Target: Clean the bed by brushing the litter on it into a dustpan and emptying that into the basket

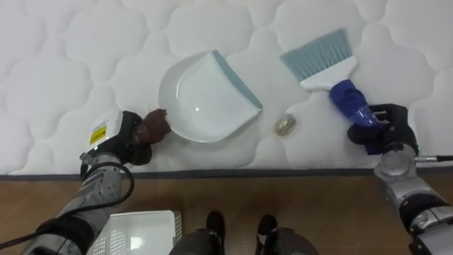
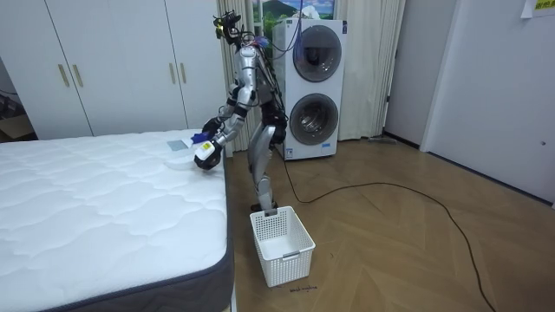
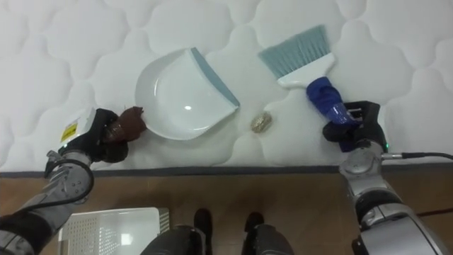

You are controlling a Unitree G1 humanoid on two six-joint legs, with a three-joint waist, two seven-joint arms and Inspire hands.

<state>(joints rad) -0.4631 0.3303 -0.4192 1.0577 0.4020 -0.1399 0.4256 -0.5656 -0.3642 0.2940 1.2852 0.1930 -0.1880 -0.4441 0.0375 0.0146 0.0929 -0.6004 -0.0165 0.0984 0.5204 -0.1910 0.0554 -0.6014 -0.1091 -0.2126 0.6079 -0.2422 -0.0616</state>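
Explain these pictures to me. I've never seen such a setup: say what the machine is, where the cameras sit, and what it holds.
This is a two-legged humanoid robot. The room view comes from a camera standing off in the room: the robot stands at the side of a bed, a white basket on the floor beside it. The two eye views come from its head, looking down at the mattress. Its left hand has its fingers curled round the brown handle of a white dustpan; its right hand grips a brush by its blue handle. Between dustpan and brush lies a small crumpled lump.
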